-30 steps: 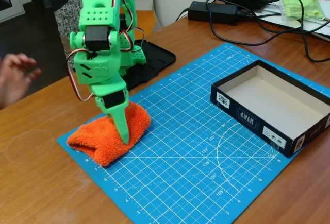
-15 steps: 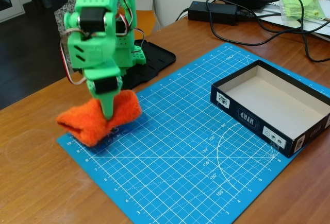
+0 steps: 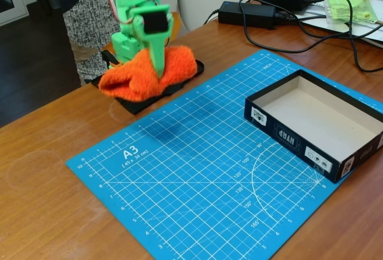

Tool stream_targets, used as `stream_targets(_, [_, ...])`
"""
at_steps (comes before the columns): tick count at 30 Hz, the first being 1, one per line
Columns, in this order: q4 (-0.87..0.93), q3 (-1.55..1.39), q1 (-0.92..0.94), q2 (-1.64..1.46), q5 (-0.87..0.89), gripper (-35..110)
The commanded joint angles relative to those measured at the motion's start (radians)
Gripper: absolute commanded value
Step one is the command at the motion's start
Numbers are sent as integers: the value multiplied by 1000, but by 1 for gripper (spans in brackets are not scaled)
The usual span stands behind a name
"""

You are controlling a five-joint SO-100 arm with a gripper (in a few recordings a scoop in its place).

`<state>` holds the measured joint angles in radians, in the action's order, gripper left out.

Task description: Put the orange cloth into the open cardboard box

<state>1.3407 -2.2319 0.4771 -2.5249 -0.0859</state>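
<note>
— Where's the orange cloth (image 3: 146,72) right now?

— Up in the air, in the fixed view at about ten o'clock from the middle of the blue cutting mat (image 3: 203,170). It hangs clear of the mat, in front of the arm's black base plate (image 3: 140,101), and throws a faint shadow on the grid below it.

— And the pincer?

— The green gripper (image 3: 160,63) points downward and is clamped on the cloth. One green finger (image 3: 159,54) lies across the front of the bundle, and the fluff bulges out on either side of it.

— The open cardboard box (image 3: 359,152)?

— Sitting on the mat's right side, at roughly three o'clock, well apart from the cloth. Black outside with small white labels, pale inside, open face up.

— Anything else around?

— Two black power adapters (image 3: 246,14) with their cables at one o'clock on the wooden table (image 3: 48,212), a yellow-green packet (image 3: 352,3) beside them, and a chair in speckled patchwork fabric standing behind the arm.
</note>
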Motion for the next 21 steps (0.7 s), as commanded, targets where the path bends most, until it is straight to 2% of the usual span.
stream_targets(1, [17, 29, -55, 32, 34, 0])
stream_targets(9, [94, 236, -405, 69, 216, 0])
stream_targets(21, [110, 707, -548, 486, 302, 0])
